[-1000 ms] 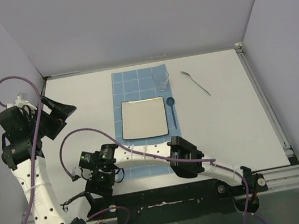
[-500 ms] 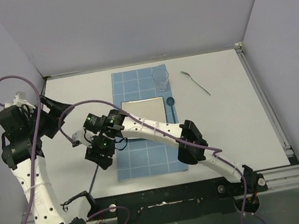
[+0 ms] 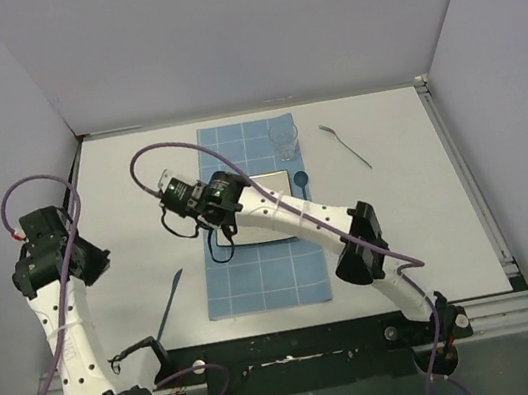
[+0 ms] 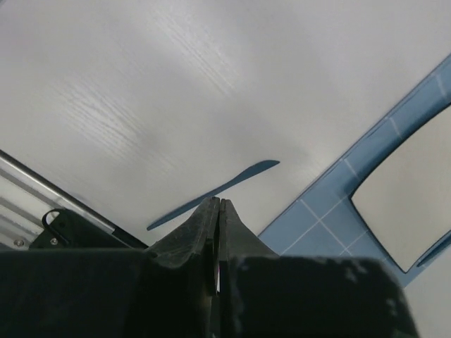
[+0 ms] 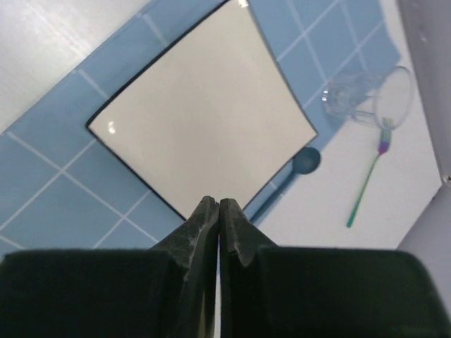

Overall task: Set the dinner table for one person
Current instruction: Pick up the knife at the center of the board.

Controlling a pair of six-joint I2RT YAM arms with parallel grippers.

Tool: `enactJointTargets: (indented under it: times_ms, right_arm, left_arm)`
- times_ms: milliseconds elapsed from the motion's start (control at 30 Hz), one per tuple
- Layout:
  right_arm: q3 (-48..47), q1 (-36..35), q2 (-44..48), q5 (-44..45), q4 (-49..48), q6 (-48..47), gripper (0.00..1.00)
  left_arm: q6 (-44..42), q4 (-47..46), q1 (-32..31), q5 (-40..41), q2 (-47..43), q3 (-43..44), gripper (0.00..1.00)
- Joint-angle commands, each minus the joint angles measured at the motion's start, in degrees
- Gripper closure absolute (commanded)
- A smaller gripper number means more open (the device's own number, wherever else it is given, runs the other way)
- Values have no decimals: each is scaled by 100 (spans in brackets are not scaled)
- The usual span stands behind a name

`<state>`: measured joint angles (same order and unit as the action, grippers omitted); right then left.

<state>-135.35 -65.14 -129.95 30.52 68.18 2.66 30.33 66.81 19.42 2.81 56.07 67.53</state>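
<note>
Moved: R arm has swung from near-left part of tabletop (image 3: 419, 212) up over plate (image 5: 204, 134); L arm has dropped lower by left edge; both pincers have snapped to.
L pincer (image 4: 219, 204): fully closed, tips pressed together, nothing btwn them; hangs above bare tabletop w/ knife (image 4: 246, 174) just ahead.
R pincer (image 5: 219, 204): fully closed, empty; tips above near-left part of plate.
Tabletop: white, spans whole work area under both arms; black rail along near edge.
Mat (image 3: 258, 280): blue w/ white grid, centre of tabletop, running near to far.
Plate: square, white, dark rim, on middle of mat; partly hidden by R arm in top view.
Knife: blue, flat on tabletop just left of mat, twd near edge, slanted.
Spoon (image 3: 301, 183): blue, on mat along plate's right side.
Glass (image 3: 284, 138): clear, upright, far-right corner of mat.
Fork (image 3: 345, 145): metal, on bare tabletop right of glass, twd far edge.
</note>
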Motion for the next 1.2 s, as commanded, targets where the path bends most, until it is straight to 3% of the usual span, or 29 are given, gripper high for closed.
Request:
enactJointTargets:
  times_ms: [0,67,200,333,400,533,667,833,1167]
  right_arm:
    - [-234,56,854,1037,130,191,100]
    - [-276,68,1015,1099,190,187,100]
    - [-433,165,1321,1037,304,111,100]
    - [-694,365,1454,916,394,82,100]
    - [-625,460,1573,823,305,104,100]
    - [-199,704,1852,573,-27,139,100]
    - [169,1022,2108,360,-201,152,100]
    - [750,1612,2576,-48,-452,120,100]
    - [1131,2036,2803,-568,-578,95,100]
  left_arm:
    - [54,-51,-46,-131,-6,-801,100]
    - [202,-292,-130,-248,-28,-1147,100]
    - [513,104,-254,38,402,-704,100]
    - [1040,923,-1411,1460,1055,-25,100]
    - [1263,1418,-1661,2003,1548,325,100]
    - [1859,2030,-1771,1983,2769,886,100]
    - [3209,2312,-2704,2196,3475,896,100]
    - [4164,1295,-3231,1381,3061,-23,100]
    - [5231,381,-3327,1171,1330,-1781,100]
